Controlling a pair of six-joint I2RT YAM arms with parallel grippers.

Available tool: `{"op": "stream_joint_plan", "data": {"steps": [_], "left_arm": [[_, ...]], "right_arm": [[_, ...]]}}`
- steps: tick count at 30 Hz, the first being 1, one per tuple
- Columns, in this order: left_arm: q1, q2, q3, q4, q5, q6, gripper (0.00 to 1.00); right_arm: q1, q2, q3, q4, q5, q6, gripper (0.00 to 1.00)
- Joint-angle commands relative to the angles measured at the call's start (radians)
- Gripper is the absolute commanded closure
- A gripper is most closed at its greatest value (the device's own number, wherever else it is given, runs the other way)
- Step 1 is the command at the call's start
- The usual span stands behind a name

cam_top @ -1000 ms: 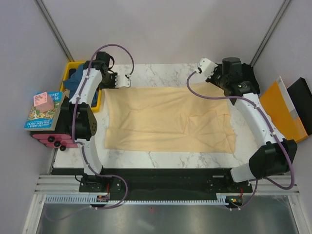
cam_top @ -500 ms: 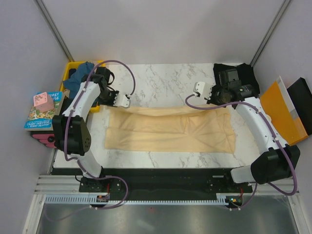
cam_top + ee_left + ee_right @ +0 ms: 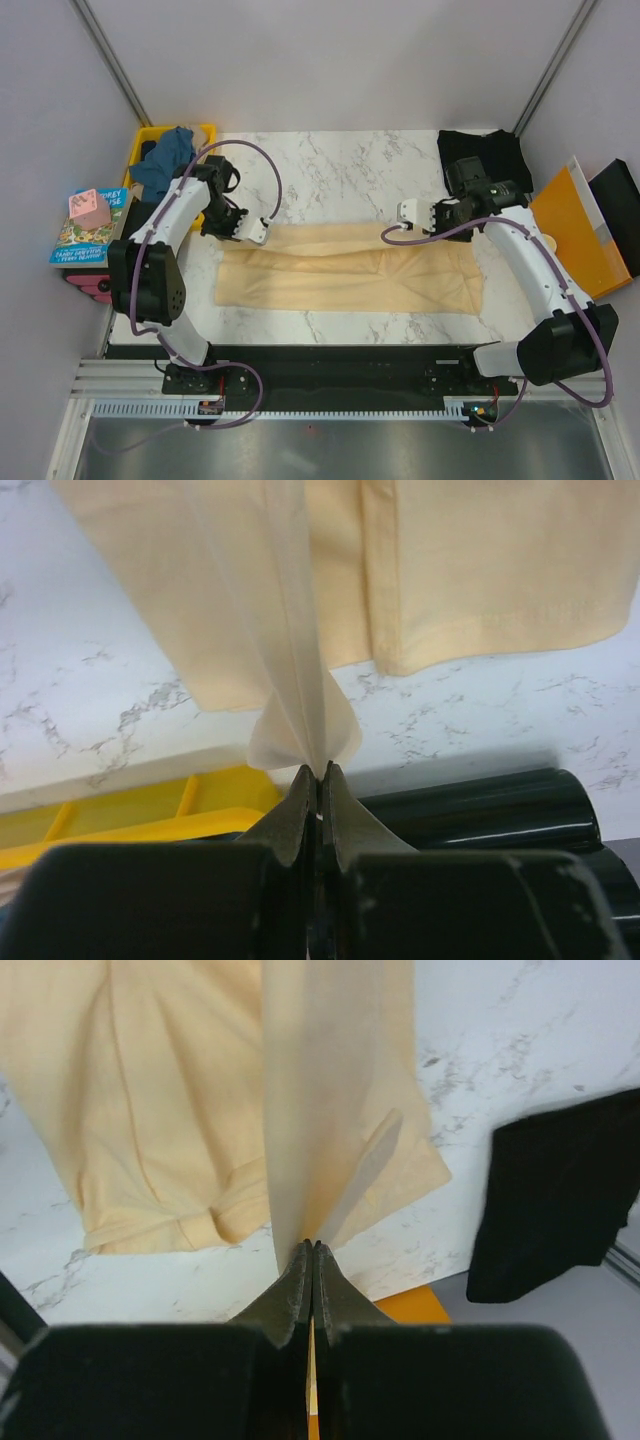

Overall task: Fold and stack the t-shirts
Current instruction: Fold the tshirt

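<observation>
Both grippers clamp the far edge of the cream-yellow t-shirt (image 3: 350,272): left gripper (image 3: 262,231) at its left end, right gripper (image 3: 405,213) at its right.

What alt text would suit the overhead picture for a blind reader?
The left gripper and right gripper each pinch an edge of a cream-yellow t-shirt spread on a marble table. A black t-shirt lies far right; a teal t-shirt sits in a yellow crate far left.
</observation>
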Motion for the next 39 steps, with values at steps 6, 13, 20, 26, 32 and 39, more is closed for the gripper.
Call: {"op": "stream_joint_plan", "data": {"steps": [6, 13, 20, 26, 32, 39], "left_arm": [[-0.016, 0.010, -0.045, 0.015, -0.052, 0.038, 0.94], [-0.025, 0.049, -0.042, 0.034, -0.076, 0.026, 0.92], [-0.027, 0.046, -0.092, 0.020, -0.084, 0.046, 0.94], [-0.030, 0.051, -0.138, 0.019, -0.130, 0.064, 0.92], [-0.033, 0.083, -0.132, 0.019, -0.156, 0.053, 0.42], [-0.025, 0.111, 0.030, 0.014, -0.141, -0.018, 0.30]], "right_arm": [[0.063, 0.000, -0.060, -0.104, -0.058, -0.039, 1.00], [0.089, 0.042, -0.078, -0.115, -0.053, -0.045, 1.00], [0.095, 0.048, -0.101, -0.152, -0.041, -0.071, 1.00], [0.106, 0.063, -0.113, -0.189, -0.055, -0.079, 1.00], [0.141, 0.076, -0.162, -0.221, -0.062, -0.088, 0.79], [0.158, 0.085, -0.173, -0.267, -0.045, -0.077, 0.45]]}}
